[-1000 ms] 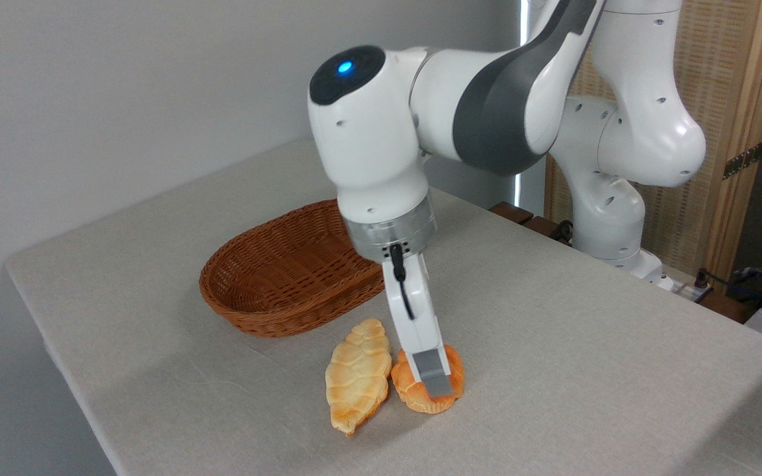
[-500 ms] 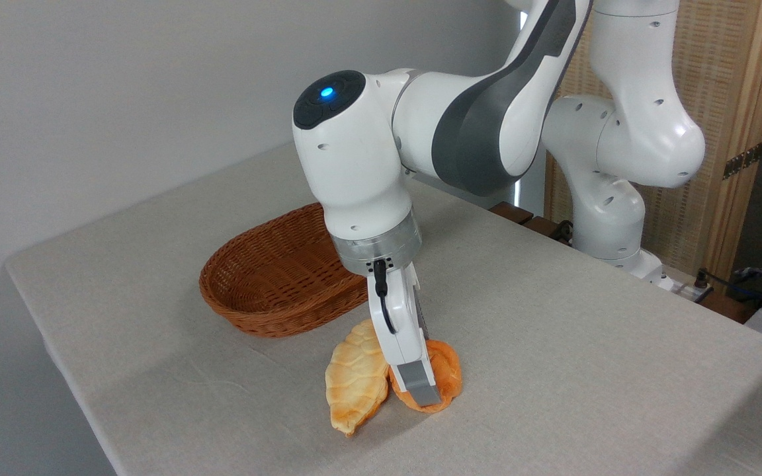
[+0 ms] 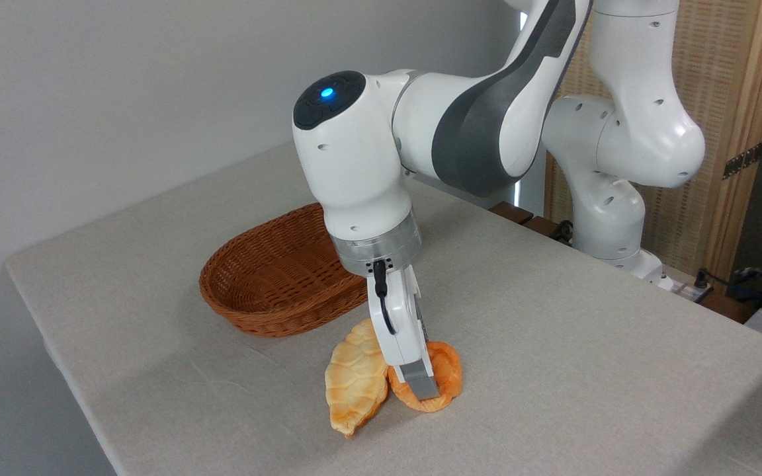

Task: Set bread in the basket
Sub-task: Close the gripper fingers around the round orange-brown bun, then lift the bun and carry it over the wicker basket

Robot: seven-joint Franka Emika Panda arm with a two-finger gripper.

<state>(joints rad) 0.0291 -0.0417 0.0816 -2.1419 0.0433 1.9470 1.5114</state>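
Note:
The bread (image 3: 448,374), a small orange-brown bun, lies on the table near the front, looking squeezed narrow and tilted. My gripper (image 3: 424,389) comes down from above and is shut on it. The near grey fingertip (image 3: 419,386) covers the bun's left side and the far finger is hidden behind it. The basket (image 3: 256,323), an oval reddish-brown wicker one with nothing in it, stands to the upper left of the bun, partly behind my wrist.
A longer, paler yellow loaf (image 3: 353,385) lies right against the bun's left side. The grey table (image 3: 586,370) has edges at the left and back. My arm's base (image 3: 612,225) stands at the back right before a wooden screen (image 3: 705,132).
My wrist dropped and shifted left over the bun. The fingers closed, and the bun went from round to squeezed and tilted. Over the last half second it has barely moved.

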